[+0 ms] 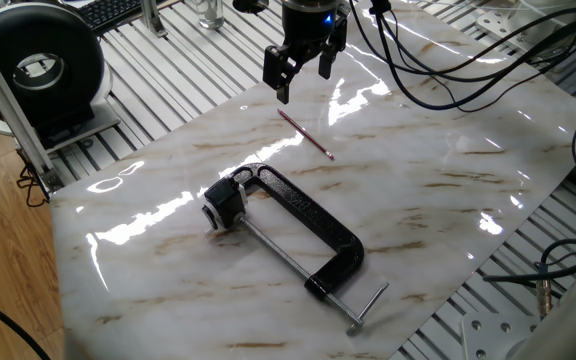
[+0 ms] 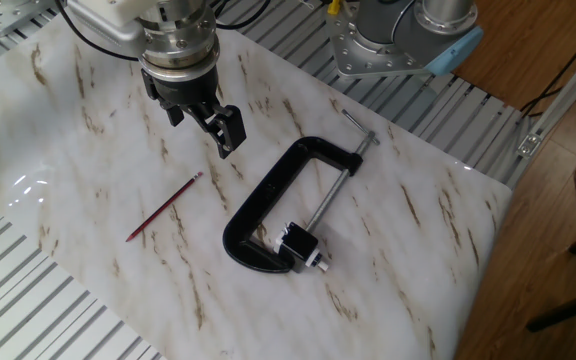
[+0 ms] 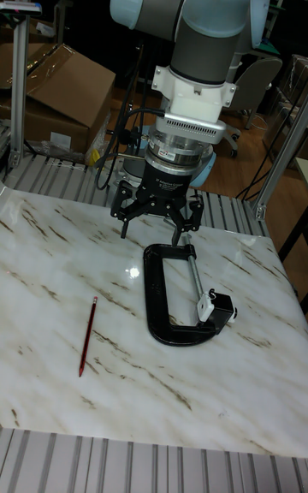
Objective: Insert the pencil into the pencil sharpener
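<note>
The thin red-pink pencil [image 1: 305, 134] [image 2: 165, 207] [image 3: 87, 335] lies flat on the marble slab. My gripper [image 1: 304, 83] [image 2: 203, 130] [image 3: 158, 223] hangs open above the slab, just beyond the pencil's far end in one fixed view, with nothing between its fingers. The pencil sharpener [image 1: 223, 205] [image 2: 301, 247] [image 3: 218, 306], a small black block with a pale face, sits in the mouth of the black C-clamp [image 1: 308, 220] [image 2: 268, 200] [image 3: 158, 296], at the tip of its silver rod. Pencil and clamp lie apart, a short stretch of bare marble between them.
The marble slab [image 1: 448, 180] rests on a slatted aluminium table. A round black device [image 1: 38, 65] stands off its left corner. Black cables [image 1: 448, 60] trail over the far right. My own base [image 2: 398, 40] stands behind the clamp, and a cardboard box [image 3: 60, 82] sits off the table.
</note>
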Robot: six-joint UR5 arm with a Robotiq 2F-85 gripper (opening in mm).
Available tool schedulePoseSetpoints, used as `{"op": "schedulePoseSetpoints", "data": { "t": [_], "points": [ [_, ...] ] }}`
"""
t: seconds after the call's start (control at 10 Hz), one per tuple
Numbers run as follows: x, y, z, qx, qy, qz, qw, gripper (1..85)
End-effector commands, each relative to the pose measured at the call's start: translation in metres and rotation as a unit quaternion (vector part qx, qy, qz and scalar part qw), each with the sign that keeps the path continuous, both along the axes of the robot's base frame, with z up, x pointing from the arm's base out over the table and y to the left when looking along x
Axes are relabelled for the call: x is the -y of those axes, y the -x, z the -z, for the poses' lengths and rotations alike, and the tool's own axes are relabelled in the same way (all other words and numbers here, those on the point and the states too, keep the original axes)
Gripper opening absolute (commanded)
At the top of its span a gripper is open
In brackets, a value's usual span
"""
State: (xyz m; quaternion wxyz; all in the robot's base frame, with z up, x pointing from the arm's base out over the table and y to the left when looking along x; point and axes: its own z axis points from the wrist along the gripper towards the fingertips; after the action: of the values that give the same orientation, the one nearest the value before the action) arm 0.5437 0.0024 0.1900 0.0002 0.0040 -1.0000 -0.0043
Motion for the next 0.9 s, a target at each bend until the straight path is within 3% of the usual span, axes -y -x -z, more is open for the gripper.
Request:
{"op": "schedulePoseSetpoints", "data": {
  "t": [0.0, 0.8],
  "points": [
    [-0.0027, 0.0061, -0.0001, -0.011, -0.001, -0.006, 0.9999, 1.0],
    [-0.0022, 0.0073, 0.0013, -0.012, 0.000, -0.003, 0.9999, 1.0]
  ]
}}
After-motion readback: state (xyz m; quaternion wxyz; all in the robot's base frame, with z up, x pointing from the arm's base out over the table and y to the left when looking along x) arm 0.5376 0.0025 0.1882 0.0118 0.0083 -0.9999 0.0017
